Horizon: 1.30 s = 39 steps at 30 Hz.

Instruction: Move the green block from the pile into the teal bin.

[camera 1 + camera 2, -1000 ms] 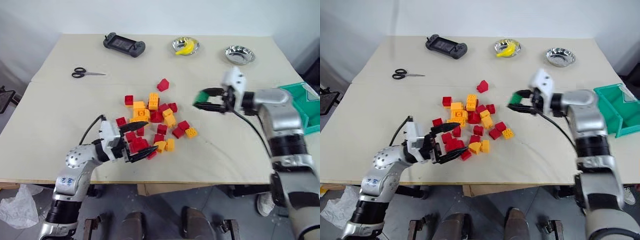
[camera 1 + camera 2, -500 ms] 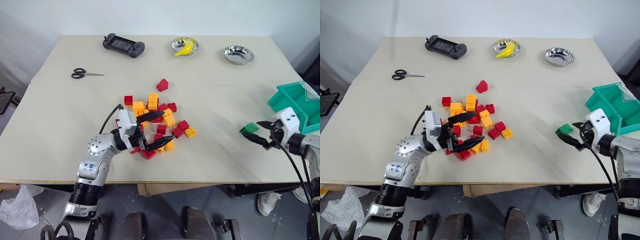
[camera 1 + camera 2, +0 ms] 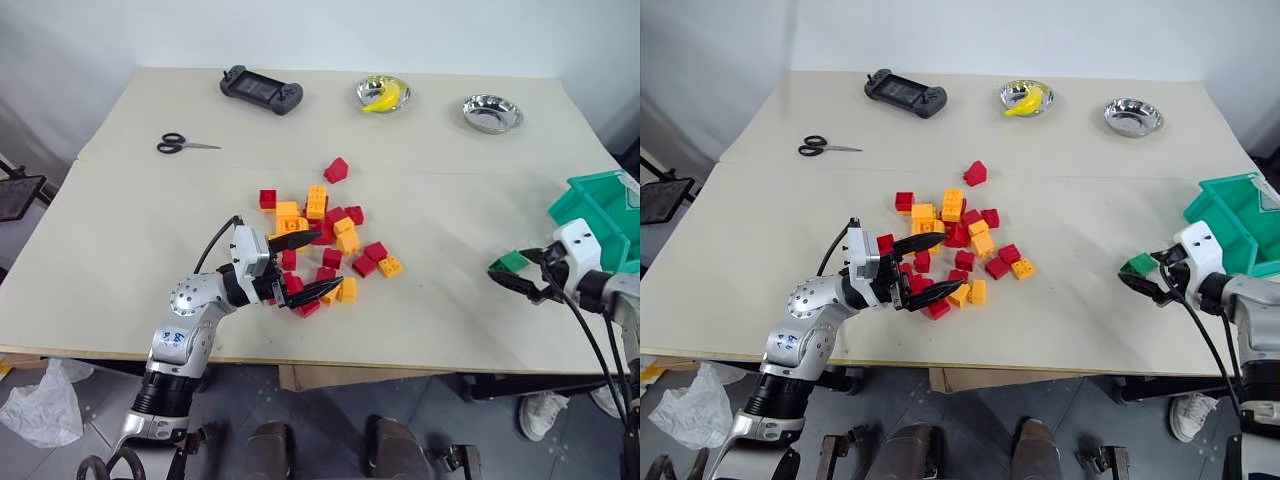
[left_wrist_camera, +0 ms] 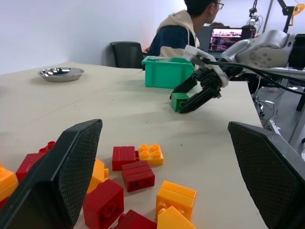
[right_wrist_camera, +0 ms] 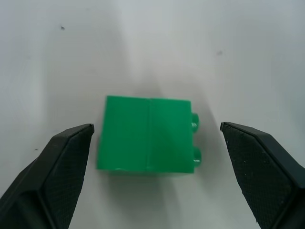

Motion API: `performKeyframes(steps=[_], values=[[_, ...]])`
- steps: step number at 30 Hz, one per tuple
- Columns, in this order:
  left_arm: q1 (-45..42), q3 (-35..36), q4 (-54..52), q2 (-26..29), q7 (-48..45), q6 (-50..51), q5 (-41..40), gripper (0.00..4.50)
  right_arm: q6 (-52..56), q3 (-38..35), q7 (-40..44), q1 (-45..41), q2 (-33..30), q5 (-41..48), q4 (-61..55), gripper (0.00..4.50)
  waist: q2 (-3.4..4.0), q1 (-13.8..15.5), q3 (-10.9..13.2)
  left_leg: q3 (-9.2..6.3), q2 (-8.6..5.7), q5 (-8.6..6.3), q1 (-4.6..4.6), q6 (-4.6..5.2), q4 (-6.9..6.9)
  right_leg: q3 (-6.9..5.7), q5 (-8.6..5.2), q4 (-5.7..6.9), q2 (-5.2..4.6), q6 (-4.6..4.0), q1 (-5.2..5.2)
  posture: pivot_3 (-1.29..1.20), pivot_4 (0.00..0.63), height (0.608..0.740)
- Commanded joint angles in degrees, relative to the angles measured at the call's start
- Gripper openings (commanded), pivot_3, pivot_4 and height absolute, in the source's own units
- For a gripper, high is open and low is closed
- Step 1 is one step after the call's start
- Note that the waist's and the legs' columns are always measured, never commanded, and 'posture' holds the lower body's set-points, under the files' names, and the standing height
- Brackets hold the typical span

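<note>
One pale table [image 3: 130,250] bearing scissors [image 3: 183,144], two steel bowls [image 3: 491,112], green block [image 3: 511,262] loose between the right gripper's [image 3: 518,274] spread fingers; left gripper [image 3: 306,265] agape over pile [image 3: 325,235].

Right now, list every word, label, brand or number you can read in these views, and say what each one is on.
No text reads clearly anywhere.
Left arm's forearm: a small blue mark, too small to read.
Monitor behind the seated person: bright screen content, too blurred to read.
Game controller, green block, teal bin: no lettering visible.
</note>
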Motion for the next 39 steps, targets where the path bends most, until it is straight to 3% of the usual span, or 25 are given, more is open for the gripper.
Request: performKeyframes(steps=[1, 6, 15, 18, 25, 32, 33, 37, 39], values=[[0.4, 0.3, -3.1, 0.1, -0.5, 0.0, -1.3, 4.50, 1.9, -0.3, 0.1, -1.7, -1.2, 0.7, -0.6, 3.83, 0.00, 0.0, 0.0, 0.00, 0.00, 0.00, 0.00, 0.00, 0.00, 0.00, 0.00, -0.01, 0.00, 0.00, 0.00, 0.00, 0.150, 0.740], [-0.7, -0.7, -2.5, -0.7, -1.4, 0.3, -1.4, 4.50, 3.0, -2.6, 1.0, -0.1, -2.2, 2.7, -3.7, 2.14, 0.00, 0.2, 0.0, 0.00, -0.01, 0.00, -0.01, 0.00, 0.01, 0.00, 0.00, -0.01, 0.00, 0.00, 0.00, 0.00, 0.150, 0.740], [-6.9, -2.1, 3.4, -5.9, -1.3, -2.1, 0.1, 4.50, 4.6, -15.0, -1.4, 0.7, -7.4, 9.1, -11.7, 2.13, 0.03, 1.4, 0.0, 0.01, -0.01, -0.01, -0.07, 0.02, 0.15, 0.00, 0.04, -0.02, 0.00, 0.02, 0.01, 0.00, 0.150, 0.740], [-10.0, -3.5, 5.7, -8.9, -0.8, -2.7, 0.7, 4.50, 0.1, -15.7, -7.5, -4.7, -11.4, 4.8, -1.9, 2.13, 0.03, 1.3, 0.0, 0.00, -0.01, -0.01, -0.06, 0.03, 0.12, -0.01, 0.05, -0.02, 0.01, 0.02, 0.02, 0.00, 0.150, 0.740], [-12.1, -4.7, 7.6, -11.3, 0.6, -3.5, 2.8, 4.50, -15.6, -5.7, -23.7, -20.5, -16.1, -9.7, 29.8, 2.13, 0.06, 0.8, 0.0, 0.06, -0.02, -0.03, -0.11, 0.06, 0.05, 0.00, 0.06, -0.11, 0.00, 0.04, -0.02, 0.00, 0.150, 0.740], [-8.0, -4.0, 3.4, -8.2, 1.8, -2.1, 3.2, 4.50, -19.5, -3.1, -25.0, -28.9, -13.8, -11.7, 43.9, 2.13, 0.14, -0.8, -0.1, 0.10, -0.01, -0.03, -0.10, 0.06, -0.10, 0.01, 0.06, -0.17, 0.00, 0.04, -0.06, 0.00, 0.150, 0.740], [-7.5, -3.8, 2.8, -7.8, 2.1, -1.9, 3.1, 4.50, -19.8, -3.0, -25.2, -29.2, -13.7, -11.7, 44.5, 2.90, 0.14, -0.7, -0.1, 0.09, -0.01, -0.03, -0.10, 0.06, -0.10, 0.01, 0.06, -0.17, 0.00, 0.04, -0.06, 0.00, 0.150, 0.740], [-5.2, -3.1, 0.2, -6.0, 3.3, -0.9, 2.7, 4.50, -21.7, -3.2, -24.5, -29.8, -13.7, -11.2, 45.7, 4.21, 0.15, -0.4, -0.1, 0.09, -0.01, -0.03, -0.11, 0.06, -0.06, 0.01, 0.06, -0.17, 0.00, 0.04, -0.05, 0.00, 0.150, 0.740], [-4.1, -2.7, -0.7, -5.3, 3.7, -0.6, 2.7, 4.50, -22.5, -3.4, -23.9, -29.7, -13.7, -10.9, 45.8, 4.46, 0.15, -0.2, -0.1, 0.08, -0.01, -0.03, -0.12, 0.06, -0.03, 0.02, 0.06, -0.17, 0.00, 0.04, -0.04, 0.00, 0.150, 0.740]])
